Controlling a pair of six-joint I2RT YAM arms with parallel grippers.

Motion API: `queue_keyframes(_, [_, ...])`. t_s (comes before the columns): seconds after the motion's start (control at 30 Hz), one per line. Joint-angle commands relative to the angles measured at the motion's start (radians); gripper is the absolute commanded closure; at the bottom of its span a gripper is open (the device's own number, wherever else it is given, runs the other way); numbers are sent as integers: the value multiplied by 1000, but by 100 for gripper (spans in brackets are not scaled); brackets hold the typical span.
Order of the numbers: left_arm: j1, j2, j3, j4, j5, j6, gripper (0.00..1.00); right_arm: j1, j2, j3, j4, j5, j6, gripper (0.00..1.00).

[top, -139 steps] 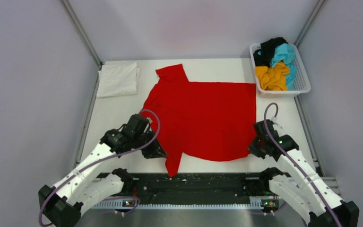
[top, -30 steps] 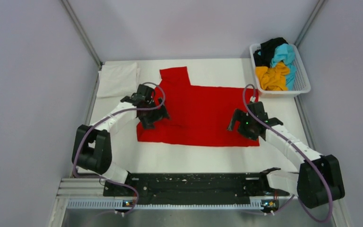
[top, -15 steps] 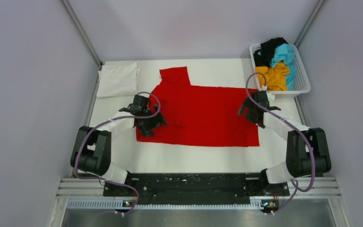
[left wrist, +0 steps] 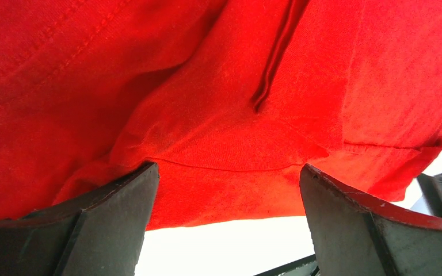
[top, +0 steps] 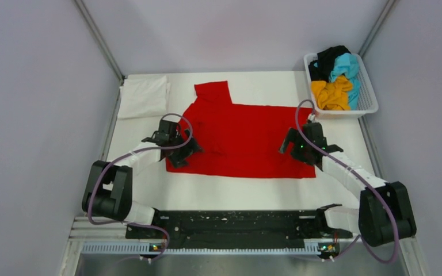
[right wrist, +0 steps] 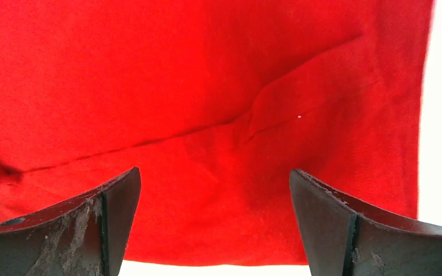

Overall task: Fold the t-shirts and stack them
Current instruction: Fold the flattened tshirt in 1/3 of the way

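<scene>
The bright red t-shirt lies in the middle of the table, a strip along its near side folded inward with the near sleeve, with one sleeve pointing to the back. My left gripper hovers open over its left end. My right gripper hovers open over its right end. In the left wrist view the red cloth fills the space beyond the open gripper, and nothing is pinched. The right wrist view likewise shows the open gripper above flat red cloth. A folded white t-shirt lies at the back left.
A white mesh basket stands at the back right with orange-yellow, turquoise and black shirts bunched inside. Bare white table shows in front of the red shirt. Metal frame posts rise at both back corners.
The red shirt's near strip with its sleeve was folded inward and let go. In the last half second my right gripper swung from the shirt's right edge back inward; the left barely moved.
</scene>
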Motion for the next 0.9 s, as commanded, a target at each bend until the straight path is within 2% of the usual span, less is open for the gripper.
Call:
queue_keyframes(0.0, [7,-2,-88,-35,-77,-12,1,28,83,-40,87,-68,26,1])
queue_keyframes(0.13, [7,-63,-171,-56,-79,-58,1,28,77,-104,54,-39,52,1])
queue_keyframes(0.27, [5,-201,-266,-109,-91,-108,1,28,17,-184,-63,-46,108,1])
queue_keyframes(0.4, [3,-364,-339,-200,-93,-156,1,30,-113,-245,-222,-61,177,1])
queue_keyframes(0.57, [-14,-592,-426,-261,-32,-260,1,32,-305,-247,-427,-55,239,1])
queue_keyframes(0.73, [-19,-774,-366,-419,-54,-266,1,33,-380,-190,-456,-42,194,1])
queue_keyframes(0.87, [-19,-802,-239,-401,-41,-199,1,32,-393,-102,-388,-80,135,1])
